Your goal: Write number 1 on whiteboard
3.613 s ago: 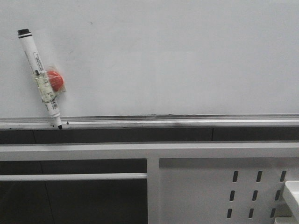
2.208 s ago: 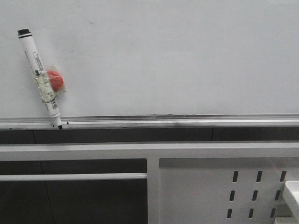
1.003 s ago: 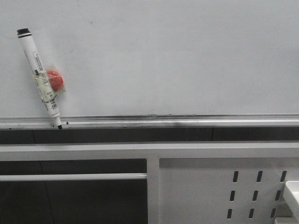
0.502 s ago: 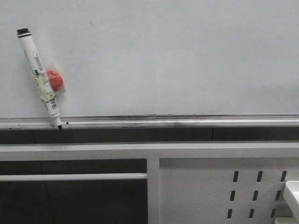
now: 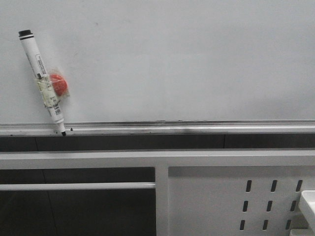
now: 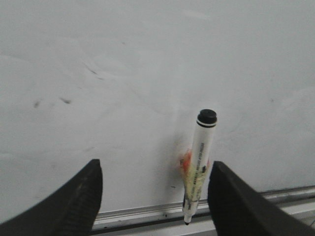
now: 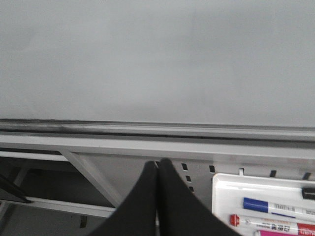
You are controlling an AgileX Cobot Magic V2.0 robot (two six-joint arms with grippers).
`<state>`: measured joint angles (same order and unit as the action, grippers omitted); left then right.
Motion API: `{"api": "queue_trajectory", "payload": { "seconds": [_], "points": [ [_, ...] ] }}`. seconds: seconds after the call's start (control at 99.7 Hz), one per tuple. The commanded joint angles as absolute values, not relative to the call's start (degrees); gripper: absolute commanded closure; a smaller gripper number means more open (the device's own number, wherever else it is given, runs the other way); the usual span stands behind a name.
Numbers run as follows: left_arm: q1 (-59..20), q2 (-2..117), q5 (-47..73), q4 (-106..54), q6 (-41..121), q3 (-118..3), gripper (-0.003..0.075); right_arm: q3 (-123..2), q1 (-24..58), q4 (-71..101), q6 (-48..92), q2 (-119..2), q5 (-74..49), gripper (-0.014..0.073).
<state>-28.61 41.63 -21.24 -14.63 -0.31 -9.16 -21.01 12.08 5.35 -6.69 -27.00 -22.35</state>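
The whiteboard [image 5: 187,64] fills the upper front view, with its silver ledge [image 5: 172,129] below. No number 1 stroke shows on it. A white marker pen [image 5: 43,81] with a black end leans tip-down on the board at the left, taped to an orange magnet [image 5: 59,84], its tip on the ledge. In the left wrist view my left gripper [image 6: 155,169] is open, short of the board, and the pen [image 6: 199,162] stands close to one finger [image 6: 231,201]. My right gripper [image 7: 158,164] is shut and empty, facing the board [image 7: 157,59]. Neither gripper shows in the front view.
A white metal frame with a perforated panel [image 5: 236,196] stands below the ledge. A white tray [image 7: 261,201] with blue and red markers sits at the right, its corner also in the front view [image 5: 307,204]. Faint smudges [image 6: 64,101] mark the board.
Nothing has visibly changed; the pen, the magnet and the board stand as before.
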Motion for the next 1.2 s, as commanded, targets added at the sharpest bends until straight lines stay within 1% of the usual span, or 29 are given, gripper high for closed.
{"api": "queue_trajectory", "payload": {
  "seconds": [0.0, 0.12, 0.221, 0.291, 0.542, 0.662, 1.194],
  "points": [
    [-31.91, 47.08, -32.43, -14.66, -0.73, -9.38, 0.0296, -22.87, 13.01, 4.92, -5.99, -27.63, -17.13, 0.0663],
    [-35.95, 55.60, -44.43, -14.93, -0.97, -7.93, 0.0296, -22.87, 13.54, 4.92, -5.99, -27.63, -17.35, 0.0663],
    [-38.59, 62.36, -51.85, -15.16, -1.10, -7.78, 0.0296, -22.90, 13.54, 4.92, -5.99, -27.63, -17.25, 0.0663],
    [-39.95, 67.17, -56.79, -15.54, -4.47, -7.78, 0.0296, -23.02, 13.54, 4.92, -5.99, -27.63, -17.14, 0.0663],
    [-41.12, 83.88, -78.06, -15.42, -15.79, -7.54, 0.0297, -24.85, 13.54, 4.83, -5.99, -27.63, -17.27, 0.0663],
    [-41.12, 87.27, -78.06, -14.98, -18.88, -7.76, 0.0301, -24.87, 13.54, 4.83, -5.99, -27.63, -17.05, 0.0663],
    [-41.12, 91.40, -77.96, -14.39, -18.99, -12.36, 0.0301, -24.87, 13.54, 4.69, -5.99, -27.63, -17.04, 0.0663]
  ]
}}
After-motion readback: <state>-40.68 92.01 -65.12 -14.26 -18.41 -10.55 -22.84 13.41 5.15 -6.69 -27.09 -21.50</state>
